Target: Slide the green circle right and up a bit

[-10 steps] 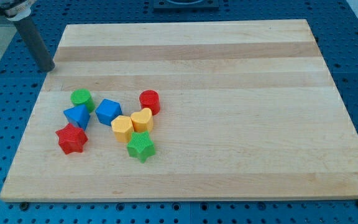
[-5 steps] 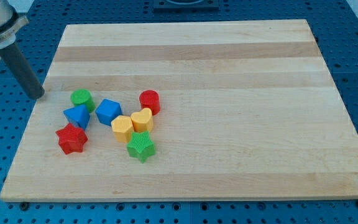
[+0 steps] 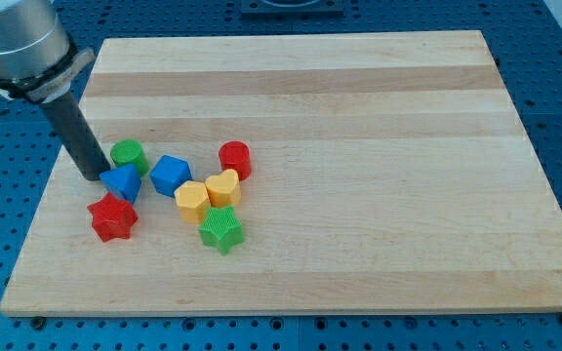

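Note:
The green circle lies on the wooden board at the view's left, at the top of a cluster of blocks. My tip rests on the board just left of the green circle and slightly below it, close to the blue triangle that sits under the circle. The dark rod rises up and to the left from the tip.
A blue cube, a red cylinder, a yellow hexagon, a yellow heart, a green star and a red star crowd around to the right of and below the green circle.
My tip has moved down and to the right, from off the board's left edge onto the board beside the green circle. No block has moved.

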You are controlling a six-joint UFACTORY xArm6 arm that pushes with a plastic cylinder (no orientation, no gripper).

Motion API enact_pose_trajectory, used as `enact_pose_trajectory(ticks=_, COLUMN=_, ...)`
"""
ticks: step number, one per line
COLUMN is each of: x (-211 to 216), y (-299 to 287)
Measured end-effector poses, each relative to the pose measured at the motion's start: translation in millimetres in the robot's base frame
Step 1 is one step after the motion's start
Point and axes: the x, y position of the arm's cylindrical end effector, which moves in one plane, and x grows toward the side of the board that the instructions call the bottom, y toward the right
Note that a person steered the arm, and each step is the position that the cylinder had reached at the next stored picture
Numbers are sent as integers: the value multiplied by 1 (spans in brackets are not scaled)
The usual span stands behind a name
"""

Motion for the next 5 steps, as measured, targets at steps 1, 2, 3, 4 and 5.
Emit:
enact_pose_trajectory(ticks=1, x=-5, y=39)
enact_pose_trajectory(ticks=2, x=-22, y=75)
enact_pose_trajectory(ticks=3, x=-45, y=110)
enact_pose_trajectory(ticks=4, x=-65, y=127)
enact_pose_trajectory(ticks=5, x=-66, y=112)
